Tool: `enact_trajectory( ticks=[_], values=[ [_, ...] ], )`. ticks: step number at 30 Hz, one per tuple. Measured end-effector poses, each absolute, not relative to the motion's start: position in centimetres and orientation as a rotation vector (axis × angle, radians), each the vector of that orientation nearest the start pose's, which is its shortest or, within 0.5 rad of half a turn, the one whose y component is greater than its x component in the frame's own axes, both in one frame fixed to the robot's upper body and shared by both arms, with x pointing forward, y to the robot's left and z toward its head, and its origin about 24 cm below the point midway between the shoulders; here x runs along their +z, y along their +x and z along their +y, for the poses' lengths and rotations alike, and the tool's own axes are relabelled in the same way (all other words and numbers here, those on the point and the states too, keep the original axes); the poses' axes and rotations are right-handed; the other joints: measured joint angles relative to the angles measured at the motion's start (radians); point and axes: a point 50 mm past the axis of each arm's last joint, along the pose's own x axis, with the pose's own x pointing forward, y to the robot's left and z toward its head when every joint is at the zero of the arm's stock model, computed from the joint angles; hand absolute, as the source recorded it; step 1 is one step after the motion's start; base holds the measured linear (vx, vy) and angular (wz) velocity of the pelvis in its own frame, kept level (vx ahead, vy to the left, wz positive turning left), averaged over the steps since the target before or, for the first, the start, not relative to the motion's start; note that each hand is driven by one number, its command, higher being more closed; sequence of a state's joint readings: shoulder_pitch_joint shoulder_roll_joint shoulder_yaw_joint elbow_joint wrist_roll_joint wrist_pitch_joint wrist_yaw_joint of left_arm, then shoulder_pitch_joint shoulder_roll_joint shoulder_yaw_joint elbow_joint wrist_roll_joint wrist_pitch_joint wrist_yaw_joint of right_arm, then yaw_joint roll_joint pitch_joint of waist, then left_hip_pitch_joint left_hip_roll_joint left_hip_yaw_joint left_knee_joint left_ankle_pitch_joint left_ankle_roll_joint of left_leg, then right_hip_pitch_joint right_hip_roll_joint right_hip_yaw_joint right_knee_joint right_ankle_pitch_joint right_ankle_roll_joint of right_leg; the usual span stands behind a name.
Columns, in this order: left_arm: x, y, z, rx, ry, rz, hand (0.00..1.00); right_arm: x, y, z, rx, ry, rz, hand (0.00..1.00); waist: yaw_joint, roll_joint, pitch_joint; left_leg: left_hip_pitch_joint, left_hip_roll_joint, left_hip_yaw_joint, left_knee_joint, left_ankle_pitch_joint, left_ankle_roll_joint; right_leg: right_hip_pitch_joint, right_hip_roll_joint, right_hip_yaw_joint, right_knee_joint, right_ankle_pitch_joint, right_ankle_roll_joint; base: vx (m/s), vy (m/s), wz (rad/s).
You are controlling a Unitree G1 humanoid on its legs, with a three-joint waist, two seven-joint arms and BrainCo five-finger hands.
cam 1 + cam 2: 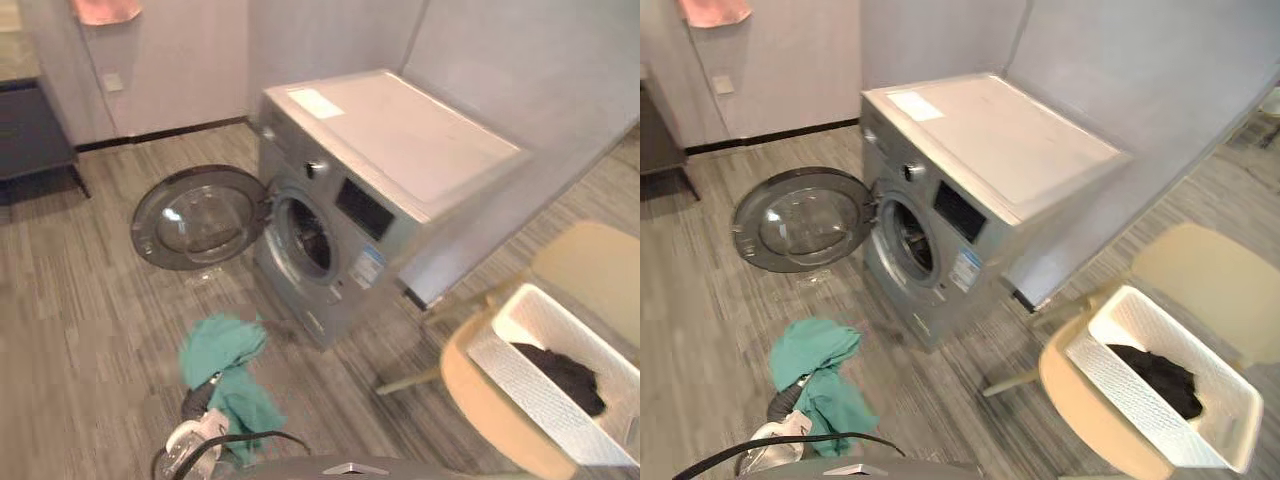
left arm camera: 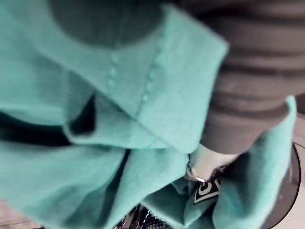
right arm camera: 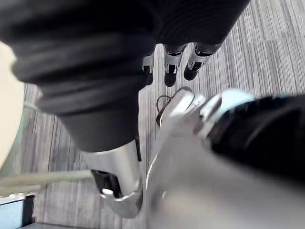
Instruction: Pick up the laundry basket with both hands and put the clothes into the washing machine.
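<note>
Near open washer door (image 1: pixel 200 217), teal garment (image 1: pixel 225 350) over left hand (image 2: pixel 252 95), fingers unreadable; right hand (image 3: pixel 86 71) fingers (image 3: pixel 170 71) relaxed.

washing machine (image 1: pixel 400 150) behind, its door (image 1: pixel 200 217) open leftward — basket (image 1: pixel 512 388) on the chair (image 1: pixel 590 265) at right, a garment (image 1: pixel 565 375) inside.

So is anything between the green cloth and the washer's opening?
Nothing visible: the door is swung fully aside, the washer's opening is unblocked, and only bare floor lies between it and the green cloth.

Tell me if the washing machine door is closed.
No, the round door of the washing machine stands swung wide open.
</note>
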State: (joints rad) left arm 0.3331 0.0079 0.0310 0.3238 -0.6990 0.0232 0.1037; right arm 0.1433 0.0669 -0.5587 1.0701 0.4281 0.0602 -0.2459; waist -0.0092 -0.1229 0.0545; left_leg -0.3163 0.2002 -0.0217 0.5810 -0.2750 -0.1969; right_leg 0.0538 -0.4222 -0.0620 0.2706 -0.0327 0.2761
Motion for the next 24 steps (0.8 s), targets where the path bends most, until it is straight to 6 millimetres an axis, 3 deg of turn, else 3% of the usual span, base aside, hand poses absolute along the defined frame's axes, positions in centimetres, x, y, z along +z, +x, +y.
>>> enact_trajectory(
  ticks=[1,2,3,4,5,6,7,8,10,12,13,15,16,18,19,20,21,22,24],
  values=[
    [-9.5,13.3,17.9,0.417,-0.638,0.633,1.0,-17.3,3.6,-19.5,-0.985,0.612,1.191,0.0,0.001,0.015,-0.006,0.002,-0.013,0.015,-0.014,-0.003,0.023,-0.034,-0.008,0.008,0.009,0.112,-0.027,0.12,0.486,-0.18],
    [-9.4,13.3,17.9,0.404,-0.624,0.635,1.0,-17.0,4.2,-19.9,-0.985,0.609,1.157,0.0,0.008,0.034,-0.014,0.018,-0.02,0.048,-0.049,0.005,0.048,-0.095,-0.014,0.021,0.037,0.227,-0.115,0.16,0.528,-0.34],
    [-9.4,13.3,18.0,0.401,-0.619,0.635,1.0,-16.9,4.6,-20.0,-0.978,0.608,1.137,0.0,0.009,0.04,-0.014,0.035,-0.024,0.068,-0.079,0.016,0.066,-0.122,-0.018,0.011,0.053,0.277,-0.186,0.15,0.343,-0.68],
    [-9.4,13.3,18.1,0.407,-0.616,0.632,1.0,-16.5,6.2,-20.1,-0.935,0.592,1.084,0.0,0.005,0.052,-0.005,0.094,-0.028,0.125,-0.163,0.045,0.099,-0.209,-0.018,-0.017,0.2,0.207,-0.27,0.14,0.294,-0.65],
    [-9.4,13.3,18.1,0.409,-0.617,0.633,1.0,-16.3,6.6,-20.2,-0.919,0.583,1.072,0.0,0.003,0.053,-0.003,0.122,-0.036,0.146,-0.196,0.06,0.107,-0.248,-0.009,-0.03,0.272,0.139,-0.267,0.14,0.225,-0.83],
    [-9.5,13.2,17.9,0.411,-0.621,0.634,1.0,-16.1,7.2,-20.5,-0.899,0.566,1.056,0.0,-0.005,0.062,0.003,0.189,-0.049,0.188,-0.263,0.082,0.12,-0.279,0.027,-0.089,0.37,0.005,-0.262,0.13,0.166,-0.71],
    [-9.5,13.3,17.7,0.413,-0.627,0.633,1.0,-15.9,7.7,-20.7,-0.888,0.559,1.033,0.0,-0.014,0.076,0.02,0.248,-0.049,0.217,-0.307,0.09,0.123,-0.282,0.074,-0.128,0.419,-0.073,-0.255,0.15,0.144,-1.09],
    [-9.5,13.3,17.4,0.414,-0.64,0.629,1.0,-15.5,8.3,-21.0,-0.877,0.558,0.992,0.0,-0.011,0.094,0.042,0.316,-0.041,0.277,-0.346,0.089,0.122,-0.306,0.168,-0.14,0.486,-0.164,-0.232,0.1,0.058,-1.06],
    [-9.3,14.0,16.7,0.399,-0.661,0.614,1.0,-14.9,9.5,-21.1,-0.844,0.551,0.94,0.0,-0.017,0.109,0.06,0.374,-0.036,0.35,-0.376,0.073,0.118,-0.341,0.263,-0.219,0.492,-0.241,-0.241,0.07,-0.032,-1.08],
    [-8.8,15.2,15.8,0.367,-0.685,0.587,1.0,-14.7,9.7,-20.8,-0.84,0.561,0.921,0.0,-0.017,0.099,0.073,0.39,-0.035,0.401,-0.353,0.031,0.101,-0.351,0.294,-0.308,0.332,-0.244,-0.234,0.11,-0.125,-0.82],
    [-8.8,15.7,15.0,0.345,-0.698,0.592,1.0,-14.7,9.6,-20.8,-0.843,0.563,0.922,0.0,-0.021,0.101,0.083,0.394,-0.014,0.415,-0.326,0.006,0.077,-0.324,0.31,-0.338,0.289,-0.243,-0.294,0.13,-0.148,-0.46],
    [-8.3,16.4,13.3,0.269,-0.701,0.592,1.0,-14.7,8.8,-21.4,-0.865,0.551,0.918,0.0,-0.036,0.139,0.088,0.398,0.019,0.406,-0.33,-0.001,0.077,-0.303,0.352,-0.356,0.264,-0.26,-0.297,0.24,-0.203,-0.05],
    [-8.0,16.9,12.6,0.22,-0.702,0.585,1.0,-14.7,8.6,-21.4,-0.87,0.55,0.923,0.0,-0.046,0.144,0.089,0.416,0.026,0.401,-0.342,0.008,0.076,-0.293,0.366,-0.362,0.263,-0.271,-0.325,0.39,-0.268,0.11],
    [-7.8,17.2,12.1,0.185,-0.708,0.583,1.0,-14.9,7.9,-21.6,-0.906,0.572,0.927,0.0,-0.053,0.149,0.091,0.431,0.044,0.386,-0.293,0.018,0.075,-0.251,0.39,-0.368,0.255,-0.29,-0.34,0.27,-0.176,0.13],
    [-7.8,17.2,11.9,0.173,-0.709,0.585,1.0,-15.1,6.9,-21.7,-0.944,0.594,0.945,0.0,-0.053,0.146,0.094,0.409,0.073,0.36,-0.138,0.02,0.074,-0.194,0.403,-0.375,0.238,-0.306,-0.345,0.25,-0.181,0.14],
    [-7.6,17.3,11.8,0.158,-0.714,0.572,1.0,-15.4,6.1,-21.8,-0.967,0.597,0.968,0.0,-0.049,0.146,0.095,0.348,0.095,0.314,0.089,0.05,0.089,-0.142,0.412,-0.37,0.218,-0.315,-0.348,0.28,-0.201,0.07],
    [-7.4,17.4,11.8,0.153,-0.717,0.56,1.0,-15.4,5.9,-21.9,-0.977,0.598,0.97,0.0,-0.047,0.148,0.097,0.31,0.101,0.29,0.216,0.07,0.119,-0.12,0.418,-0.359,0.208,-0.317,-0.346,0.2,-0.134,-0.35],
    [-7.1,17.0,12.1,0.158,-0.721,0.545,1.0,-15.4,5.7,-22.2,-0.986,0.591,0.973,0.0,-0.027,0.153,0.094,0.233,0.105,0.259,0.431,0.097,0.147,-0.09,0.431,-0.331,0.189,-0.317,-0.346,0.15,-0.032,-0.67],
    [-7.0,16.7,13.0,0.192,-0.726,0.525,1.0,-15.4,5.9,-22.4,-0.974,0.579,0.98,0.0,0.006,0.17,0.098,0.137,0.106,0.225,0.646,0.108,0.148,-0.04,0.443,-0.275,0.163,-0.317,-0.344,0.2,0.01,-0.89]
  ],
)
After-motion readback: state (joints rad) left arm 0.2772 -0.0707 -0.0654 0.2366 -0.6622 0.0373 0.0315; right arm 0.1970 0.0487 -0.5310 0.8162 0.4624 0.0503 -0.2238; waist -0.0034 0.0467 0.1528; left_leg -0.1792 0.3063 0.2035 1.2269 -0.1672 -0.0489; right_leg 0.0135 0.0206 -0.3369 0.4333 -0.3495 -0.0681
